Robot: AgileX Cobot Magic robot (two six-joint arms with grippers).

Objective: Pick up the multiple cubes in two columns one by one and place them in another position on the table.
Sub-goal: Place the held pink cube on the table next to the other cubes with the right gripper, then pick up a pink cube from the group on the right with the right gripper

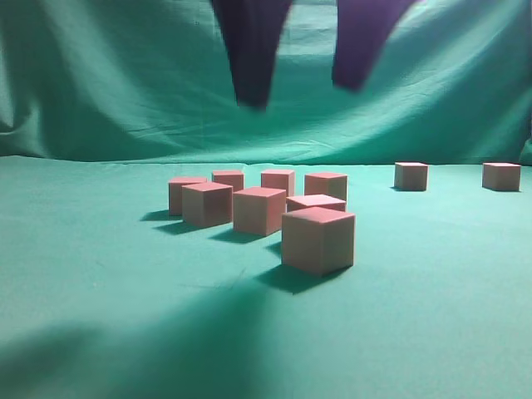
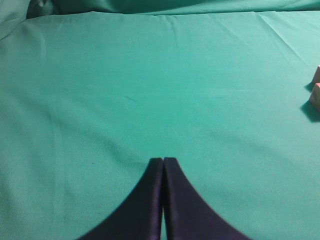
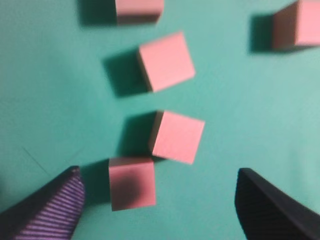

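Observation:
Several pinkish-red cubes point(image 1: 258, 209) stand clustered mid-table on the green table point(image 1: 100, 274); the nearest cube point(image 1: 318, 239) sits at the front. Two more cubes point(image 1: 411, 175) point(image 1: 501, 176) stand apart at the far right. My right gripper point(image 1: 301, 93) hangs open above the cluster, holding nothing. In the right wrist view the gripper point(image 3: 158, 172) straddles a shaded cube point(image 3: 132, 183), which lies nearer the striped left finger point(image 3: 60, 205), untouched. Another cube point(image 3: 177, 136) touches its corner. My left gripper point(image 2: 163, 159) is shut and empty over bare cloth, with two cubes point(image 2: 316, 95) at the right edge.
A wrinkled green backdrop point(image 1: 100, 83) rises behind the table. In the right wrist view further cubes point(image 3: 166, 61) point(image 3: 297, 25) lie beyond the fingers. Bare green cloth point(image 1: 91, 332) spreads over the left and front.

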